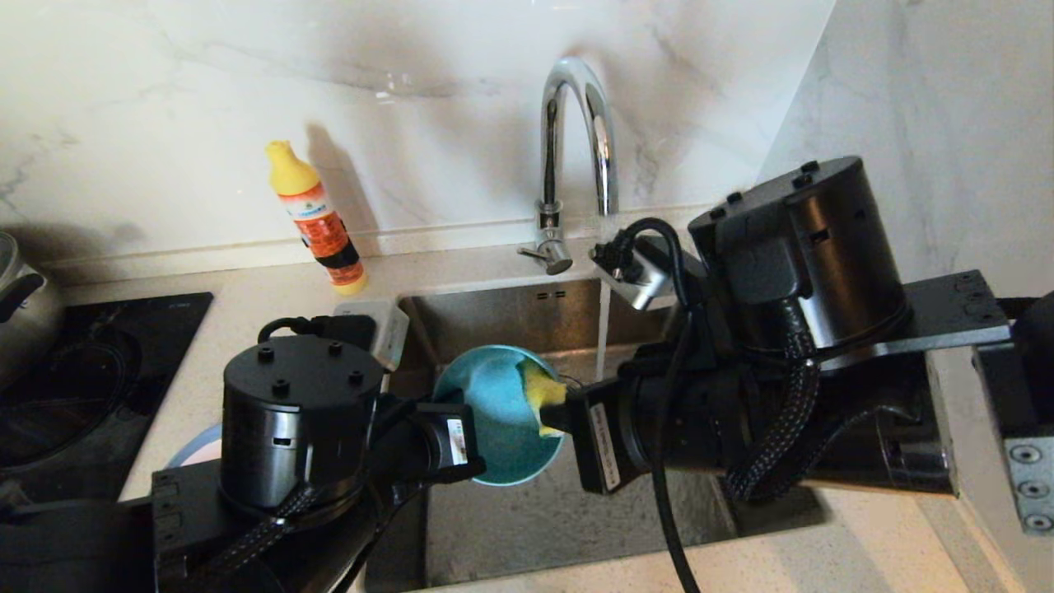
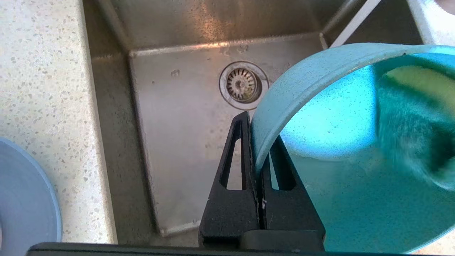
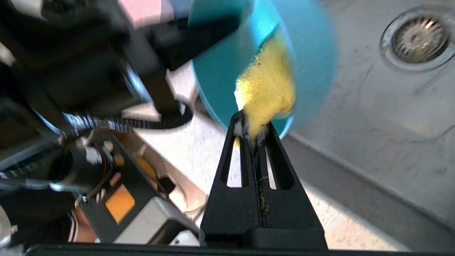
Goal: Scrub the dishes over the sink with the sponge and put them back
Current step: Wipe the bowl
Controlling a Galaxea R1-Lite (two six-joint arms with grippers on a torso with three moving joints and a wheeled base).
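Teal bowl (image 1: 494, 412): held tilted over sink (image 1: 527, 527), rim pinched in closed left gripper (image 2: 256, 156). Sponge (image 1: 542, 397): clamped in closed right gripper (image 3: 253, 124), pressed inside bowl.

A chrome gooseneck faucet (image 1: 576, 156) stands at the upper centre against the white marble wall (image 1: 412, 91), a thin stream of water (image 1: 603, 329) falling from it; an orange bottle with a yellow cap (image 1: 315, 216) leans at upper left on the speckled countertop (image 1: 272, 296); a black cooktop (image 1: 90, 379) with a metal pot (image 1: 20, 309) fills the left edge.
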